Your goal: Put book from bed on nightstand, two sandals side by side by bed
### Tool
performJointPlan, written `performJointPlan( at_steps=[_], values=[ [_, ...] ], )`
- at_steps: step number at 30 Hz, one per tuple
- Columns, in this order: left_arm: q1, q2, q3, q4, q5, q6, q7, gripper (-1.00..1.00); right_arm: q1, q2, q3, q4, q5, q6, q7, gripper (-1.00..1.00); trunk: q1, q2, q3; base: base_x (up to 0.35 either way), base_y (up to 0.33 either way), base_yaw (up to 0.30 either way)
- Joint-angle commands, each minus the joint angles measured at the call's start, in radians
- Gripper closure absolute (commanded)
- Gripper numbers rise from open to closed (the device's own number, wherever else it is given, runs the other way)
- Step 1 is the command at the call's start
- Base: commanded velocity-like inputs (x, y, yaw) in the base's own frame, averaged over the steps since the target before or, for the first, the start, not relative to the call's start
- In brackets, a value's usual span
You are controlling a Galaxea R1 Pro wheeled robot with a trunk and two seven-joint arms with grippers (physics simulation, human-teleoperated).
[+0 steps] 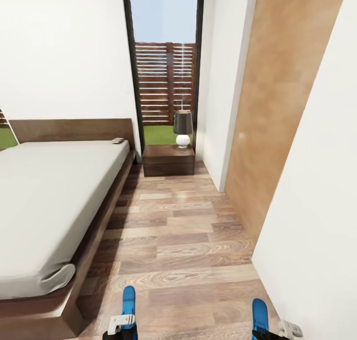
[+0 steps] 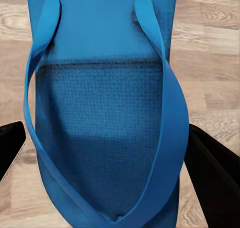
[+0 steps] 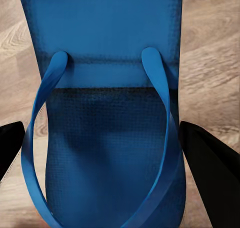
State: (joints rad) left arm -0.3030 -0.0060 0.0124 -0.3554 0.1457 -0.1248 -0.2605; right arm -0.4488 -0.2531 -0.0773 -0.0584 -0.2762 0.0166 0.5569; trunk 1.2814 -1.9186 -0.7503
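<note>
Head view: holding one blue sandal [image 1: 128, 303] in left gripper [image 1: 121, 325], second sandal [image 1: 260, 316] in right gripper [image 1: 270, 332]; book [image 1: 118, 141] lying on bed [image 1: 49, 191] far ahead, nightstand [image 1: 168, 160] beyond.

Left wrist view: fingers [image 2: 212, 173] closing against sandal [image 2: 105, 113] sides.

Right wrist view: fingers [image 3: 210, 173] clamping other sandal [image 3: 110, 118] likewise.

Bedroom — white walls, wood-plank floor [image 1: 188, 231], tall black-framed window onto a slatted brown fence.

Bed [image 1: 54, 201]: low, dark brown platform frame and headboard, plain pale mattress, along the room's left side.

Book [image 1: 118, 141]: small, thin, lying flat on the mattress corner nearest the headboard; cover too small to read.

Nightstand [image 1: 168, 160]: low dark brown cabinet, just beside the bed's head, under the window.

Sandals — bright blue, flat, with thong straps. One [image 2: 105, 133] sits between the left hand's fingers, the other [image 3: 110, 138] between the right hand's, both above the floor.
</note>
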Motion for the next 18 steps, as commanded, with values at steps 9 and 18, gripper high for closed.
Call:
performJointPlan(
  at_steps=[9, 18],
  values=[
    [-0.001, 0.0, 0.001, 0.001, 0.01, -0.001, -0.006, 1.0, -0.001, 0.0, -0.009, 0.0, 0.0, 0.002, 0.005, 1.0, 0.0, 0.0, -0.001, 0.319, -0.002, 0.0],
    [-0.001, 0.0, 0.001, 0.001, 0.009, -0.001, -0.006, 1.0, -0.001, 0.0, -0.009, 0.0, 0.0, 0.002, 0.005, 1.0, 0.0, 0.0, -0.001, 0.319, 0.0, 0.0]
  ],
)
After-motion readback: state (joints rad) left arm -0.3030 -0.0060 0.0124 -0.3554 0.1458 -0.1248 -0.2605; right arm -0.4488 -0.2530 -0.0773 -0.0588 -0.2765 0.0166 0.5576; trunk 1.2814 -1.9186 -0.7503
